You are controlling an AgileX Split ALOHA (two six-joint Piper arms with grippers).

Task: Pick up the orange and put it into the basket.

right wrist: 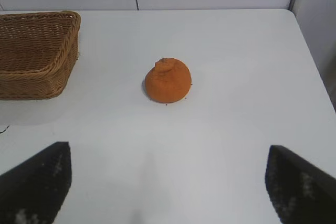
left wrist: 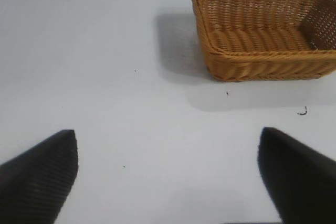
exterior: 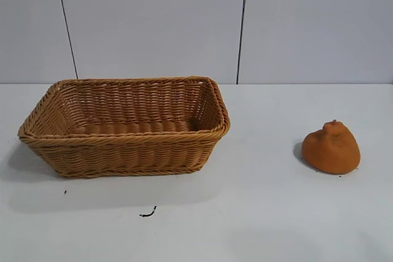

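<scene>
Orange (right wrist: 168, 80) is sitting on the tabletop (right wrist: 236, 129) straight ahead of the right pincer (right wrist: 168, 187), whose fingers are gaping wide, nearer it than the equally spread left pincer (left wrist: 168, 182), which is facing the basket (left wrist: 210, 51) instead.

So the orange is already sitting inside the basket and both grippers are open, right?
Not quite. The orange is not inside the basket; it sits on the table, apart from the basket, off to its right in the exterior view. The rest holds: the left gripper and right gripper are both open.
</scene>
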